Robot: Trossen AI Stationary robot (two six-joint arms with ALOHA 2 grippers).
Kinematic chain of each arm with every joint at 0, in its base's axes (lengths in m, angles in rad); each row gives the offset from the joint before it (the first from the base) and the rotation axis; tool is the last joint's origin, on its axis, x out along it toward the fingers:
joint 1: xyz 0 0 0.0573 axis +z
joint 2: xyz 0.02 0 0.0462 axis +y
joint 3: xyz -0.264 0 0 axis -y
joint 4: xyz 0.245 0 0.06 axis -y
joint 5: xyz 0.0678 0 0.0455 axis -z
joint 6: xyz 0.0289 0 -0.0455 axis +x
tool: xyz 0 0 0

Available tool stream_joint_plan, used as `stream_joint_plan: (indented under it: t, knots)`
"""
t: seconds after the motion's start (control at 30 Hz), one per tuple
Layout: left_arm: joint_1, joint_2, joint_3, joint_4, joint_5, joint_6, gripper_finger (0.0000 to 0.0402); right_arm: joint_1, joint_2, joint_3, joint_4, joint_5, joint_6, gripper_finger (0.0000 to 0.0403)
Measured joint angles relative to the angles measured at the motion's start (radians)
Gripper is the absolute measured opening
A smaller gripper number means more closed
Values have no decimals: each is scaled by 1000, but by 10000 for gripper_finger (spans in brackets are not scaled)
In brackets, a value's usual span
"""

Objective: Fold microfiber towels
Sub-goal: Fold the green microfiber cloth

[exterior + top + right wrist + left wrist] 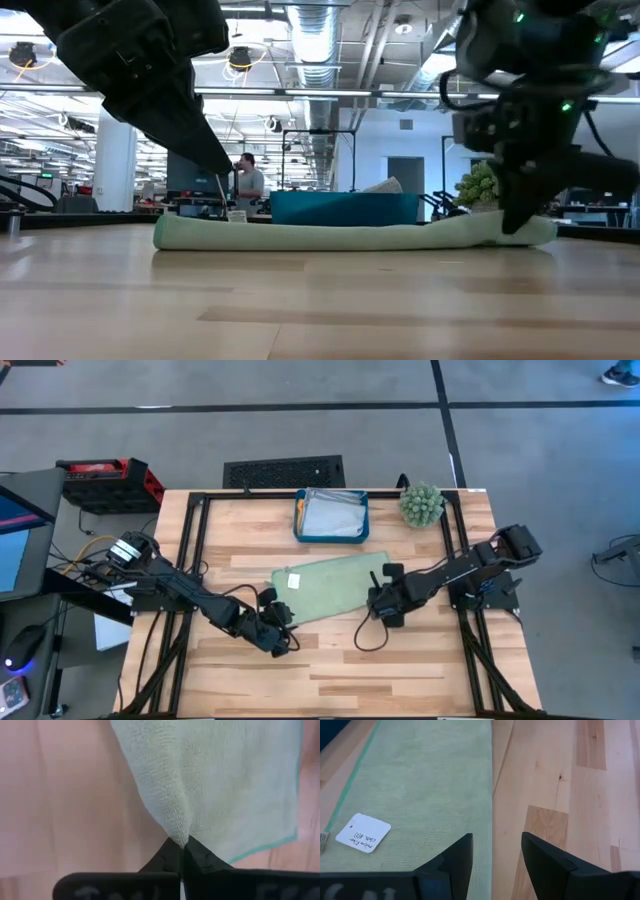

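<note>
A light green microfiber towel lies flat on the wooden table's middle, with a white tag near its left end. My right gripper is shut on the towel's near right corner. My left gripper is open and hovers just above the towel's near left end. One finger is over the cloth and the other over bare wood, with the towel's edge between them. Pale grey-blue towels lie in the teal tray at the far side. My right gripper pinches the green towel's near right corner between its two shut fingers. The fingers come steeply from above. The cloth is gathered into a raised ridge at the fingertips; one layer or several, I cannot tell. The rest of the towel lies on the table.
A spiky green ball-shaped plant stands at the far right next to the tray. Black frame rails run along the table's left and right sides. Bare wood stretches across the near half of the table. A person stands in the room beyond.
</note>
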Motion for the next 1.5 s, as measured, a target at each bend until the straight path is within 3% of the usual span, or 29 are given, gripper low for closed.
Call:
stream_joint_plan:
  t: [0.27, 0.5, 0.77, 1.13, 1.5]
  knots:
    - [0, 0, 0, 10, 2, 0, 162, -65, -27, 110, 10, 26, -166, 10]
    - [-2, 0, 18, -18, -29, -42, 154, -132, 3, 191, 195, 6, -431, 11]
    - [-17, -1, 188, -314, -101, -78, 146, -171, 128, 295, 361, -18, -615, 11]
    - [-82, -1, 404, -826, -158, -382, 145, -170, 291, 513, 484, -78, -794, 9]
    - [-163, -1, 462, -983, -209, -552, 145, -167, 445, 629, 565, -115, -839, 13]
